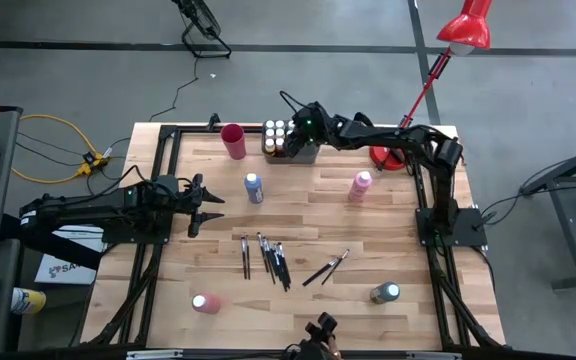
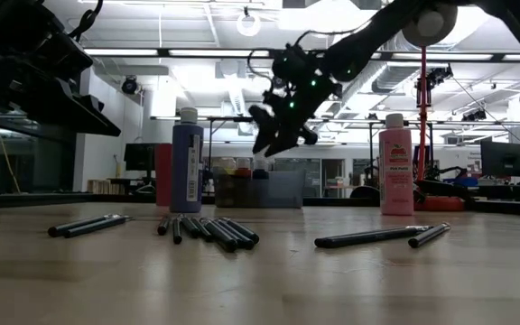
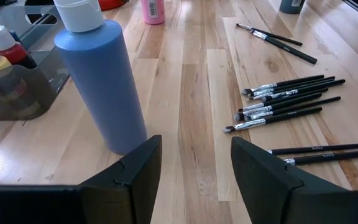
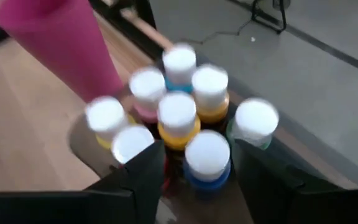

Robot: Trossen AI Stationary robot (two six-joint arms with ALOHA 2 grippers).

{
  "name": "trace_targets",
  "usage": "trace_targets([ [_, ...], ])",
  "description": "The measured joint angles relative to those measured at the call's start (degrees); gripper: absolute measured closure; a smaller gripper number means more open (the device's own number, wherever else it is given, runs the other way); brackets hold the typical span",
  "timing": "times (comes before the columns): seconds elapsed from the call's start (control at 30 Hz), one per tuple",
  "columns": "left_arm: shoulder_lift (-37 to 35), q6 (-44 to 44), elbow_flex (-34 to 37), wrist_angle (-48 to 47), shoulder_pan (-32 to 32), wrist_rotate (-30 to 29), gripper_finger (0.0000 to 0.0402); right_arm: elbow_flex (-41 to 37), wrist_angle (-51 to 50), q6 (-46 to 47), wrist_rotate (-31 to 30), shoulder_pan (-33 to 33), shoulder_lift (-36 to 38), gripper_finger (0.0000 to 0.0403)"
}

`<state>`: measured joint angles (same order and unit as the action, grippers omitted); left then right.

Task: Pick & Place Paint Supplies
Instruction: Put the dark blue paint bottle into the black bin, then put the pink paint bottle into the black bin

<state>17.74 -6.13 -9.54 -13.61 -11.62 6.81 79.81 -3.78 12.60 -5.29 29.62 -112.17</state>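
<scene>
Right end effector [image 1: 290,135] hangs open above eight capped bottles [image 4: 178,118] in the grey tray [image 1: 303,153]; left end effector [image 1: 208,204] open near the blue bottle [image 1: 254,187]; four bottles stand on the counter [image 1: 308,220].

Workshop room around a wooden bench

Grey concrete floor [image 1: 298,85] crossed by dark seam lines; a yellow cable [image 1: 53,130] coils at one side; a red lamp [image 1: 465,30] leans over the bench [image 1: 298,215] corner; beyond, bright ceiling lights [image 2: 197,52], exposed ducts, monitors [image 2: 504,158] on far desks.
</scene>
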Motion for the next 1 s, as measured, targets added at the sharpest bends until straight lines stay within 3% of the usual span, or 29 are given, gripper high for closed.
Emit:
trace_targets([
  [0.17, 0.0, 0.0, 0.0, 0.0, 0.0, 0.0, 0.0215, 0.0, -4.9, 0.9, -0.9, 0.4, 3.8, 0.0171],
  [0.3, 0.0, 0.0, 0.0, 0.0, 0.0, 0.0, 0.0215, 0.0, -16.9, 4.6, -0.5, 0.8, 9.8, 0.015],
  [0.6, 0.0, 0.0, 0.0, 0.0, 0.0, 0.0, 0.0215, 0.0, -46.5, 15.8, -0.6, 0.8, 26.3, 0.0156],
  [0.8, 0.0, 0.0, 0.0, 0.0, 0.0, 0.0, 0.0215, 0.0, -64.2, 21.9, -2.0, -1.0, 32.2, 0.0159],
  [1.0, 0.0, 0.0, 0.0, 0.0, 0.0, 0.0, 0.0215, -5.0, -67.6, 24.2, -3.1, -5.8, 35.0, 0.0159],
])
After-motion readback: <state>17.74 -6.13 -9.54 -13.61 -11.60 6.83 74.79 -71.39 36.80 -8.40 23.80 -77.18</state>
